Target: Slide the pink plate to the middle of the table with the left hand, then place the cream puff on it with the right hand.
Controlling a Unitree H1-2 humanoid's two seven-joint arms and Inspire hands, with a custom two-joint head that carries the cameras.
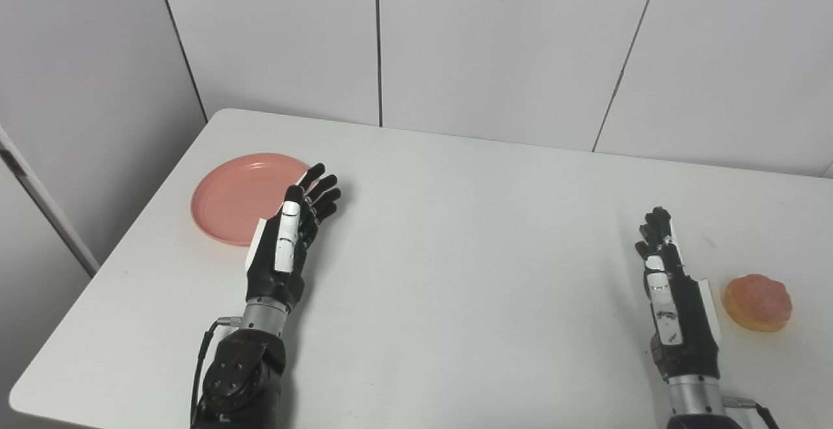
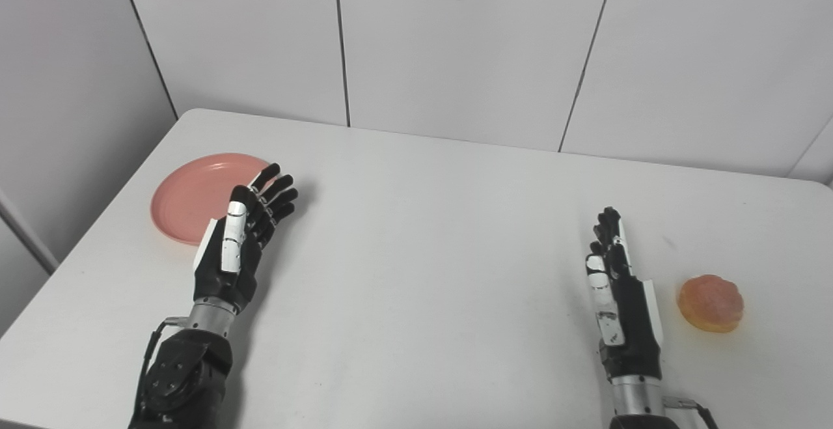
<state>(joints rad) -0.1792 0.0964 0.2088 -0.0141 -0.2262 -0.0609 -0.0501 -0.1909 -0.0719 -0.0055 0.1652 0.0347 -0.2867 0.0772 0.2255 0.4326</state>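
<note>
White surface against a panelled wall

The surface (image 1: 455,234) is plain white with rounded far-left and near-left corners, and a faint dark smudge (image 1: 708,241) marks it toward the right side. Behind it stands a pale grey wall (image 1: 501,45) divided by thin dark vertical seams, meeting a side wall (image 1: 78,90) at the left.

I'm seeing the white table (image 2: 423,234) running across my view, with grey wall panels (image 2: 455,45) standing behind it. The pink plate (image 2: 189,198) is lying near the table's left edge. My left hand (image 2: 244,237) is hanging just beside the plate's right rim, fingers spread and holding nothing, overlapping that rim from here. My right hand (image 2: 618,292) is resting edge-on with fingers straight, gripping nothing. The cream puff (image 2: 710,303) is sitting just to its right, apart from it.
</note>
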